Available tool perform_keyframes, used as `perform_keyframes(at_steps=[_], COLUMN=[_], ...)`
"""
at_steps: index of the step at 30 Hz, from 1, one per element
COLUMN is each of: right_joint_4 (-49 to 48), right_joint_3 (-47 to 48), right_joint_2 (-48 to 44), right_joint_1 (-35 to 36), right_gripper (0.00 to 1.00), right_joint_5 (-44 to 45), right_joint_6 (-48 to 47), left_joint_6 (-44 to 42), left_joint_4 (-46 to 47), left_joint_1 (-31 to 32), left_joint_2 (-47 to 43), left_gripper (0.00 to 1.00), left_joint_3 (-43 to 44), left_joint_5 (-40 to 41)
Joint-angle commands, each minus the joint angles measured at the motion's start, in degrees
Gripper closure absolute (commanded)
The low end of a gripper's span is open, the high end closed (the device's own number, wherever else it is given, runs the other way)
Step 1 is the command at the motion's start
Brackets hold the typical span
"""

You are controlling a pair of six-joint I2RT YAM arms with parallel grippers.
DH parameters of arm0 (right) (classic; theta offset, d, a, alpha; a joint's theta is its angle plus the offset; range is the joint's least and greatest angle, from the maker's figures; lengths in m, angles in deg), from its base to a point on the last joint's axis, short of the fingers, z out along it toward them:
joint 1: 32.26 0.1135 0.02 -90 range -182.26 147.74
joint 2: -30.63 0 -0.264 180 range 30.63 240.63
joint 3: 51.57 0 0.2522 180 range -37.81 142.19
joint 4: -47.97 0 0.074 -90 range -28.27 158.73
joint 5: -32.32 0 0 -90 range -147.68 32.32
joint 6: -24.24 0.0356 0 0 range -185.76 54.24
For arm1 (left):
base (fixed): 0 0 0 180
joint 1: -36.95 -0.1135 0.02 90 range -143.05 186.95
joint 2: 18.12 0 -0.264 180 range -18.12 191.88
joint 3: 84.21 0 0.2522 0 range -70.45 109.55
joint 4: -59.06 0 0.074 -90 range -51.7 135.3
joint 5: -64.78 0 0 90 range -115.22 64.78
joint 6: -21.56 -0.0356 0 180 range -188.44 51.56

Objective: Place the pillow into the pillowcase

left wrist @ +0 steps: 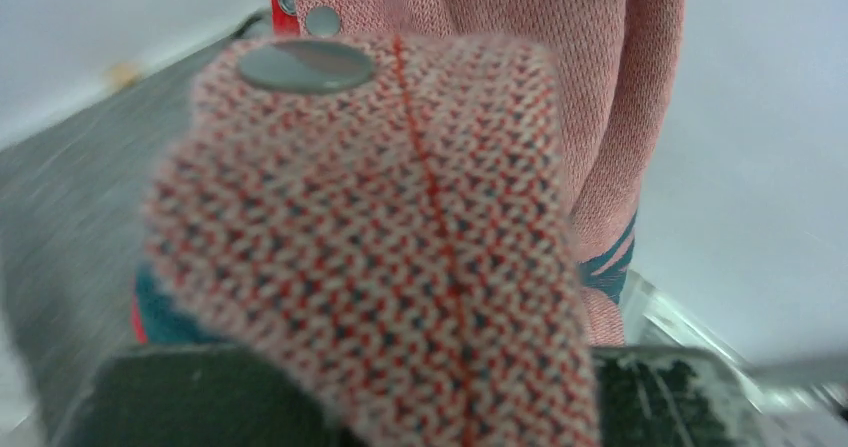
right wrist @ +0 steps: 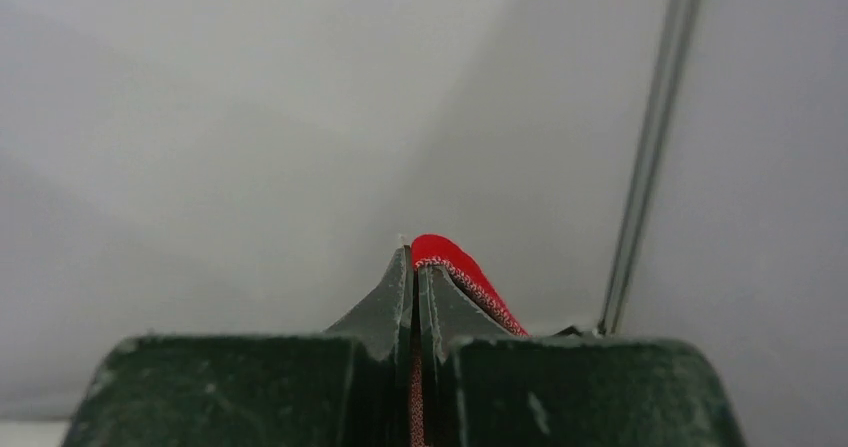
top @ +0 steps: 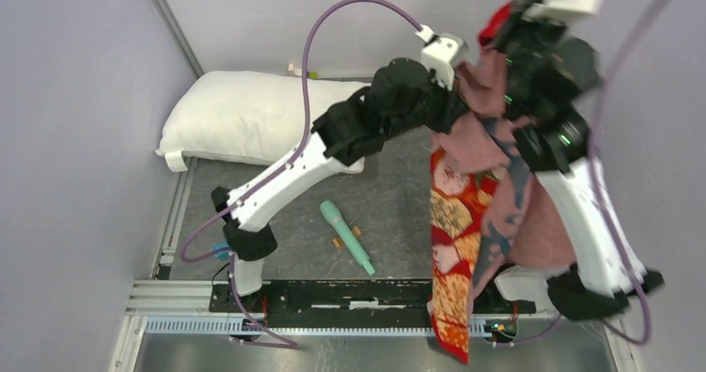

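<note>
I have my right pincer [right wrist: 415,265] raised high at about 1 o'clock in the overhead view. Its two fingers are pressed together on a bright red hem of the pillowcase [right wrist: 447,254], with a pale wall behind. My left pincer [top: 458,97] reaches across to the same cloth just below, at about 2 o'clock. Its wrist camera is filled by a fold of pinkish-red knit carrying a grey snap button [left wrist: 305,65], and that fold hides the fingertips, which are shut together on the cloth.

From these two points the pillowcase [top: 466,197] hangs off the surface [top: 391,189]. The faded pink side with dark marks is bunched against my right arm. The red-orange printed side drops in a long strip toward 5 o'clock, down past the rail at the near edge.

The pillow [top: 250,116] lies flat at about 10 o'clock, in the far left corner against the walls, well apart from the pillowcase. My left arm crosses over its right end. A teal microphone [top: 346,235] lies near the middle of the surface, toward 6 o'clock, with small tan bits just beside it.
</note>
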State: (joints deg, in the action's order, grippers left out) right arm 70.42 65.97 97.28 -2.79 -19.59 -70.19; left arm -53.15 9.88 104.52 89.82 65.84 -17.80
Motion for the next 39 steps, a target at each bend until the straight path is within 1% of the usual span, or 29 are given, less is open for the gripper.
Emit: perform_keyframes(at_steps=[1, 3, 5, 7, 8, 10, 11, 12, 13, 15, 16, 18, 19, 20, 23, 26, 28, 30, 34, 36, 39], right_joint_4=[3.77, 6.73, 8.13, 9.42, 9.60, 9.93, 10.68, 11.87, 13.68, 18.18, 20.59, 24.17, 25.77, 26.71, 28.24, 26.33, 24.03, 20.77, 12.70, 9.42, 6.87], right_joint_3=[4.48, 11.08, 15.84, 19.27, 19.87, 19.06, 18.38, 17.45, 16.45, 14.27, 12.15, 6.34, 2.95, -1.95, -18.17, -34.84, -45.43, -52.86, -63.55, -66.70, -68.97], right_joint_2=[16.67, 26.60, 34.74, 41.65, 44.56, 48.24, 49.23, 49.77, 49.59, 47.44, 45.33, 39.82, 36.09, 32.81, 21.30, 10.85, 6.09, 3.27, 1.45, 1.90, 4.49], right_joint_1=[-9.37, -13.72, -14.27, -14.29, -14.27, -14.10, -14.05, -14.01, -14.00, -14.05, -14.05, -14.18, -14.39, -14.70, -16.61, -18.61, -18.84, -18.87, -18.86, -18.84, -18.84], right_gripper=[1.00, 1.00, 1.00, 1.00, 1.00, 1.00, 1.00, 0.97, 0.83, 0.47, 0.31, 0.10, 0.05, 0.02, 0.02, 0.02, 0.02, 0.02, 0.02, 0.02, 0.02], right_joint_5=[-13.29, -21.06, -28.01, -33.98, -37.25, -41.87, -42.86, -43.09, -42.86, -39.91, -37.78, -31.77, -28.38, -25.56, -20.02, -18.22, -19.94, -21.76, -26.97, -27.97, -27.79], right_joint_6=[7.79, 12.83, 14.74, 18.06, 19.41, 22.37, 23.41, 23.92, 24.04, 23.68, 23.34, 22.95, 23.19, 23.57, 25.66, 27.95, 29.21, 30.75, 33.35, 34.72, 36.50], left_joint_6=[10.66, 13.23, 15.17, 15.36, 15.38, 15.98, 16.33, 16.36, 16.31, 15.91, 15.80, 15.77, 15.95, 16.00, 16.14, 16.31, 16.13, 16.02, 15.48, 15.15, 15.12], left_joint_4=[-4.86, -6.56, -7.98, -7.05, -5.76, -4.23, -4.21, -4.34, -4.45, -4.55, -4.57, -4.57, -4.53, -4.57, -4.01, -3.18, -2.74, -2.71, -2.86, -2.87, -2.90], left_joint_1=[-12.14, -17.22, -21.22, -23.28, -23.97, -25.67, -26.61, -27.18, -27.63, -28.00, -28.17, -28.58, -28.84, -28.96, -29.49, -29.73, -29.78, -29.93, -30.07, -30.13, -30.13], left_joint_2=[4.66, 6.43, 7.28, 6.44, 5.64, 4.92, 5.18, 5.58, 5.91, 6.25, 6.39, 6.81, 6.94, 7.12, 7.50, 7.43, 7.44, 7.44, 7.21, 7.17, 7.32], left_gripper=[0.98, 0.98, 0.98, 0.98, 0.98, 0.98, 0.98, 0.98, 0.98, 0.98, 0.98, 0.98, 0.98, 0.98, 0.98, 0.98, 0.98, 0.98, 0.98, 0.98, 0.98], left_joint_3=[-3.65, -7.13, -11.67, -18.29, -21.73, -25.99, -26.70, -27.01, -27.03, -26.87, -26.79, -26.53, -26.51, -26.41, -26.61, -27.12, -27.22, -27.01, -26.91, -26.91, -27.12], left_joint_5=[-0.74, -0.99, -1.53, -0.47, 0.76, 0.50, -0.29, -1.00, -1.32, -1.63, -1.74, -2.60, -3.02, -3.27, -4.72, -6.29, -7.01, -7.16, -8.64, -8.95, -9.46])
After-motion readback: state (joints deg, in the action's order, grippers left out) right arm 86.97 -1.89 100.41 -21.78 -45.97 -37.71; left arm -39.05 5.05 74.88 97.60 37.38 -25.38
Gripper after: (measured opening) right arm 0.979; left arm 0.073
